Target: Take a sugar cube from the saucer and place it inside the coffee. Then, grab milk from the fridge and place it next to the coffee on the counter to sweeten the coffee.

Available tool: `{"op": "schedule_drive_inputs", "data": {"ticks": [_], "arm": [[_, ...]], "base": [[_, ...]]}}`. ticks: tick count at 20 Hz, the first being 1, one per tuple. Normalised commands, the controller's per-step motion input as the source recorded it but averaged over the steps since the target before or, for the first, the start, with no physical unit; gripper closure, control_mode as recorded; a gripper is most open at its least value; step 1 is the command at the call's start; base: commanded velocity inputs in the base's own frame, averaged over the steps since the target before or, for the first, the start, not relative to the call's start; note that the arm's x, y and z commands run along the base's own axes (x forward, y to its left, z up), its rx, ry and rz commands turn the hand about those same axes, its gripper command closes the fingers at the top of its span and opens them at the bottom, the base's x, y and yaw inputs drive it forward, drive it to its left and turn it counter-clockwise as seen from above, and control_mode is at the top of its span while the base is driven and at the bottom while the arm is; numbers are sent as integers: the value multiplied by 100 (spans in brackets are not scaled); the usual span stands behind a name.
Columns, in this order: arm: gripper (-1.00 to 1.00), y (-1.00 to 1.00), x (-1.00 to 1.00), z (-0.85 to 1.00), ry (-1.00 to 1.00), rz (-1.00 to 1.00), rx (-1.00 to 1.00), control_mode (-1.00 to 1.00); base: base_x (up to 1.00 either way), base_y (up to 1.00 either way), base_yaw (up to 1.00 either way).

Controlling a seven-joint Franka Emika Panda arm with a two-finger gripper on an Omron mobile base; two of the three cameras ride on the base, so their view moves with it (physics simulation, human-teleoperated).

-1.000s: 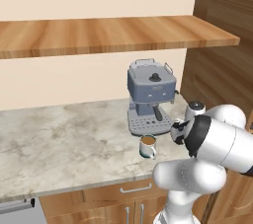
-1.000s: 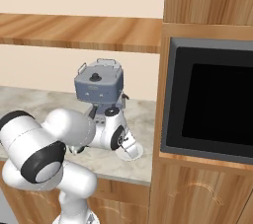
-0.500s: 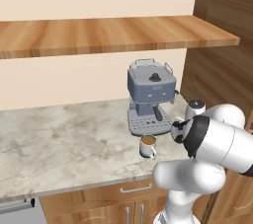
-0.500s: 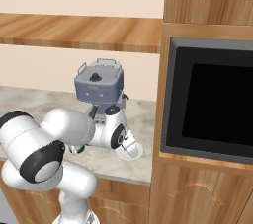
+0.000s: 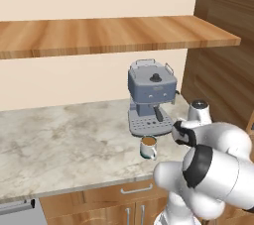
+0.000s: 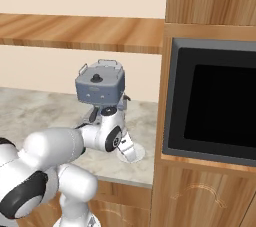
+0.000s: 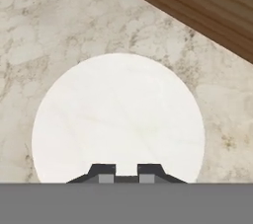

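1 saucer (image 7: pixel 118 104), 1 coffee (image 5: pixel 148 146) (1 espresso machine (image 5: pixel 150 96)).

No text, label, brand or number can be read anywhere. The espresso machine (image 5: pixel 151 90), right of centre in the left base view, carries a small pale mark on its front, too blurred to read. The black oven panel (image 6: pixel 220 103) is blank.

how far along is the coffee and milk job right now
Early. Nothing looks finished: the small white mug with the green band stands on the marbled stone counter with no milk carton beside it. In hand: the claw is low over the round white saucer; whether it pinches the sugar cube cannot be told. Left: sweetening the coffee, then fetching the milk.
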Motion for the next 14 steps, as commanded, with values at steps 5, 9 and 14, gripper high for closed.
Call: {"op": "schedule_drive_inputs", "data": {"ticks": [5, 9, 14], "arm": [[100, 27, -27, 56, 0, 0, 1, -100], [100, 38, -24, 67, 0, 0, 5, -100], [100, 53, -35, 42, -1, 0, 4, -100]], "base": [[0, 0, 0], [0, 0, 0], [0, 0, 0]]}}
